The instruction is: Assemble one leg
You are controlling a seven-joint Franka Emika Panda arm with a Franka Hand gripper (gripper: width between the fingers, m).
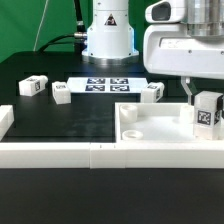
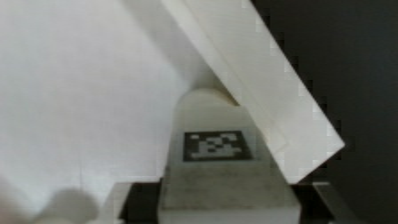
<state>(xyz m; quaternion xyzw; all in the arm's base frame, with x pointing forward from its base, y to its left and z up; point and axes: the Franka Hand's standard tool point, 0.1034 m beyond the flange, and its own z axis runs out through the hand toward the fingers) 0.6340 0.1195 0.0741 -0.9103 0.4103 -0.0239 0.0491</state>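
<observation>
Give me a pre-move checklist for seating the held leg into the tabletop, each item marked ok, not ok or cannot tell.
1. Leg held in the tool: ok, a finger sits on each side of it in the wrist view.
2. Leg upright: ok, its tag faces the exterior camera squarely.
3. Leg over the tabletop: ok, near the corner on the exterior view's right.
4. Leg lined up with a corner hole: cannot tell, no hole shows under it.
5. Spare legs out of the way: ok, they lie back by the marker board.
</observation>
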